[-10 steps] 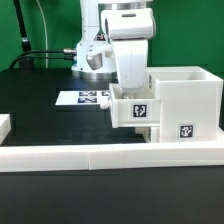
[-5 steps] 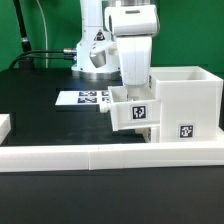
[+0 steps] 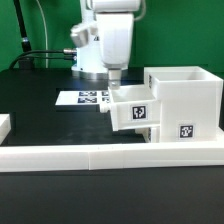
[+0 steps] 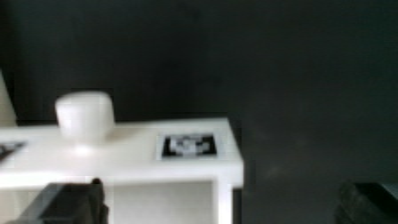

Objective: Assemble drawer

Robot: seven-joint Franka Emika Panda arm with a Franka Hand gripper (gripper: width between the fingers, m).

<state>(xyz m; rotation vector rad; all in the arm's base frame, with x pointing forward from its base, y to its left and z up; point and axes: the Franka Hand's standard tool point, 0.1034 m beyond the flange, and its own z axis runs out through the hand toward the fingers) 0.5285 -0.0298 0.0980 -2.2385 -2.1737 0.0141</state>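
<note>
Exterior view: small tray (image 3: 133, 108) just below raised gripper (image 3: 115, 73), apart.

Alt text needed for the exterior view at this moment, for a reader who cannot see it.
A white robot gripper hangs just above a small white drawer tray that sticks out of a larger white box, not touching it. The marker board lies behind on the black table, and a low white wall runs along the front.
</note>
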